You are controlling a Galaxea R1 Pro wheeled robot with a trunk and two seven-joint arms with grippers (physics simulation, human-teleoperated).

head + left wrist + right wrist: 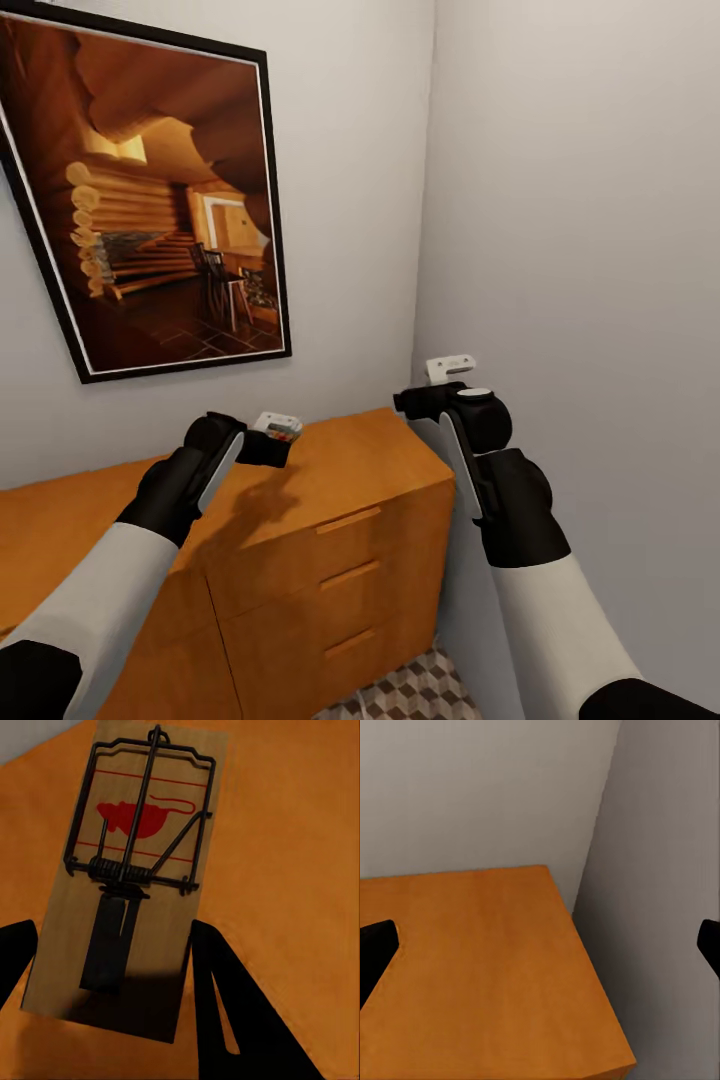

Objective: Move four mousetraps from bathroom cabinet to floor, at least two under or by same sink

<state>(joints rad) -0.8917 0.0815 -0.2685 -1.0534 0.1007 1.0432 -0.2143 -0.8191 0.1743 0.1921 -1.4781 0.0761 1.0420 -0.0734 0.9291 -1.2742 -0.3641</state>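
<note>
Wooden mousetrap [124,881] (left wrist view) is gripped between left end effector [112,967] fingers.

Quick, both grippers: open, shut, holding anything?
Left gripper: closed, fingers either side of a mousetrap, clamped.
Right gripper: open, empty.
</note>
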